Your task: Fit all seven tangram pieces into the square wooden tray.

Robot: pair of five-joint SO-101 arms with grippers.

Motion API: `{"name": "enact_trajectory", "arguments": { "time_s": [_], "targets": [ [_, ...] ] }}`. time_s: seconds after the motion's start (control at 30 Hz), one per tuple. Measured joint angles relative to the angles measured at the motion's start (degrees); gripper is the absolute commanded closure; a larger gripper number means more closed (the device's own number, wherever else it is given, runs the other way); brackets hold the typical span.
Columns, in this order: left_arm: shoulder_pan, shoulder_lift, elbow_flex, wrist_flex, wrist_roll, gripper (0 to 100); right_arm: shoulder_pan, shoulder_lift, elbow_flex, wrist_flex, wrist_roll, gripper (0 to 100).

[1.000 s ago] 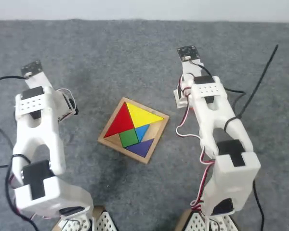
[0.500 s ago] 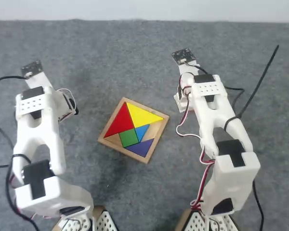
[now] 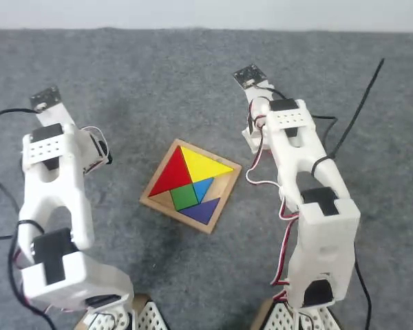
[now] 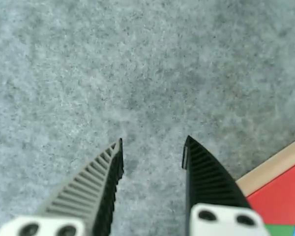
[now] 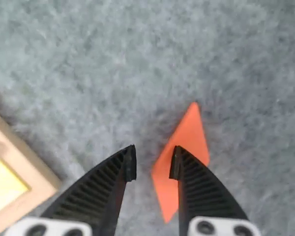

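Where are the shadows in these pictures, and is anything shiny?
High view: a soft dark patch lies on the carpet beside the wooden tray, and there is no glare on the coloured pieces. Right wrist view: a dim shadow sits on the carpet next to the orange piece, just ahead of the right end effector. Left wrist view: soft, even light.

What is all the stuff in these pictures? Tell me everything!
grey carpet: 1, grey, under everything
square wooden tray: 1, light wood, in the carpet's middle
red triangle piece: 1, red, in tray
yellow triangle piece: 1, yellow, in tray
green square piece: 1, green, in tray
small blue piece: 1, blue, in tray
purple piece: 1, purple, in tray
orange flat piece: 1, orange, on carpet outside tray
left gripper: 1, dark, open, over carpet beside tray
right gripper: 1, dark, open, over orange piece's edge
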Motion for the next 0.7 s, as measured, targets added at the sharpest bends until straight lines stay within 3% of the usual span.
{"name": "enact_trajectory", "arguments": {
  "time_s": [0.27,0.43,0.7],
  "targets": [
    [0.0,0.0,0.0,0.0,0.0,81,3.6,3.6,-6.51,6.59,2.9,85.7],
    [0.0,0.0,0.0,0.0,0.0,81,3.78,4.75,-8.18,9.85,4.22,79.0],
    [0.0,0.0,0.0,0.0,0.0,81,3.96,6.86,-8.26,11.52,8.53,83.0]
  ]
}}
